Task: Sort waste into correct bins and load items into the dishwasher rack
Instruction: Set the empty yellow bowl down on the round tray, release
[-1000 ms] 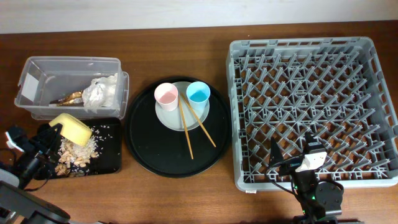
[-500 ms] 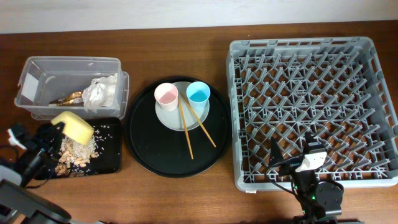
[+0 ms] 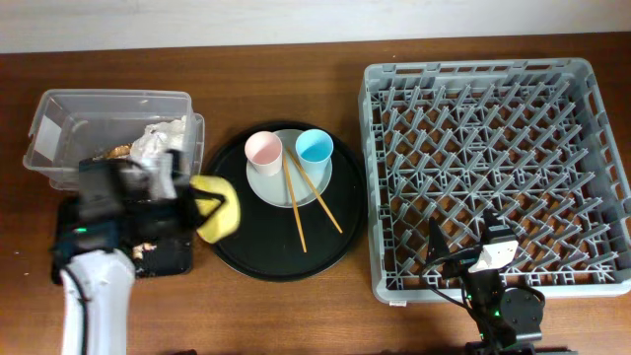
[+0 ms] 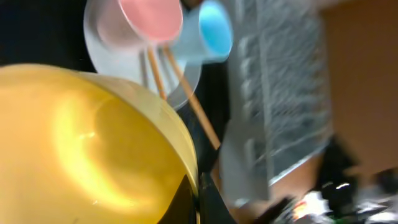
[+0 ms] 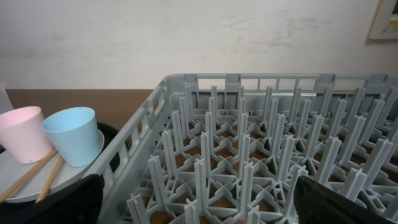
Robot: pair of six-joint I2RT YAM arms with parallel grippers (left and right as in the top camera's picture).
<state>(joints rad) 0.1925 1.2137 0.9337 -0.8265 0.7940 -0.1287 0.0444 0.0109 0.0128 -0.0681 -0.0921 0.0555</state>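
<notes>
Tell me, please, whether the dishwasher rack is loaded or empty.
Empty: overhead and right wrist views show only bare pegs in the rack; the pink cup and blue cup stand outside it.

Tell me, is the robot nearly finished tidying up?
Not yet. The napkin and wrapper lie in the clear box. The left gripper holds the yellow bowl above the round black tray at its edge. The pink cup, blue cup, plate and chopsticks sit on that tray, and the rack is empty.

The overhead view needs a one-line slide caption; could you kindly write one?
Left gripper holds the yellow bowl over the rim of the round black tray.
</notes>
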